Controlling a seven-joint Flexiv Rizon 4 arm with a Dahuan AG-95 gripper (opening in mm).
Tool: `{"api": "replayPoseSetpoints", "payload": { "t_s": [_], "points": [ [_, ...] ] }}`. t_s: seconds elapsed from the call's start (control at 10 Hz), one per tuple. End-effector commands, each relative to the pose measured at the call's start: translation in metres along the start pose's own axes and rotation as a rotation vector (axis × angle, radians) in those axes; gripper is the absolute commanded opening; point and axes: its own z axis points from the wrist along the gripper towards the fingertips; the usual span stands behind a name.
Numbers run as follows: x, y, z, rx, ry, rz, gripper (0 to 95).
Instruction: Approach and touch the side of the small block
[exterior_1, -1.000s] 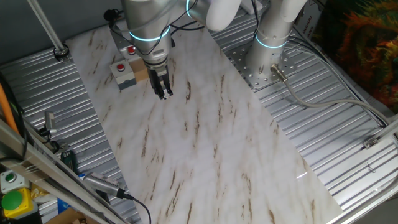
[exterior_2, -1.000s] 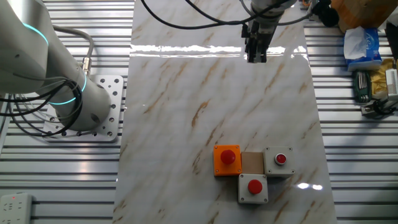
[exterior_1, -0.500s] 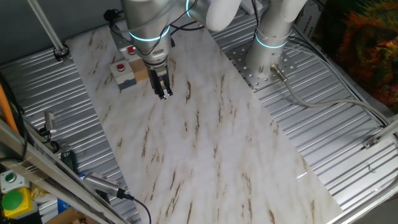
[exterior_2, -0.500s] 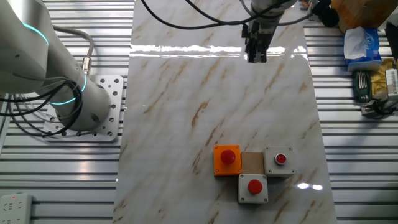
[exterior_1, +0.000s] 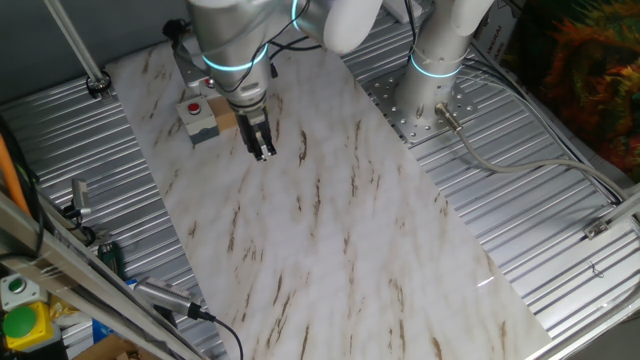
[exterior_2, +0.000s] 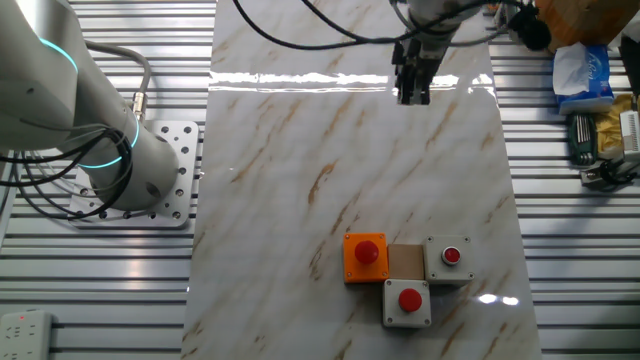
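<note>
Robotics lab: arm (exterior_2: 60, 110), ribbed metal bench (exterior_1: 560, 240)

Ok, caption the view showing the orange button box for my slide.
Gripper poised over the marble table's far end, away from the small block nestled among three button boxes.

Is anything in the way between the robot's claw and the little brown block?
Nothing on the path: only bare table lies between the gripper and the small block. But button boxes, orange, grey and grey, hug three sides.

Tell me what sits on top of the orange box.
A red button sits on the orange box. In the one fixed view the arm covers that box, so nothing shows there.
</note>
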Motion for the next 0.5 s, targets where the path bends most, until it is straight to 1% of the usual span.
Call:
{"api": "replayPoseSetpoints", "payload": {
  "t_s": [0.1,0.2,0.3,0.4,0.5],
  "points": [
    [-0.005,-0.009,0.031,0.004,-0.010,-0.005,0.0],
    [-0.002,-0.014,0.049,0.004,-0.011,-0.013,0.0],
    [0.002,-0.018,0.062,0.003,-0.015,-0.017,0.0],
    [0.011,-0.025,0.087,0.004,-0.026,-0.034,0.0],
    [0.013,-0.027,0.093,0.004,-0.025,-0.036,0.0]
  ]
}}
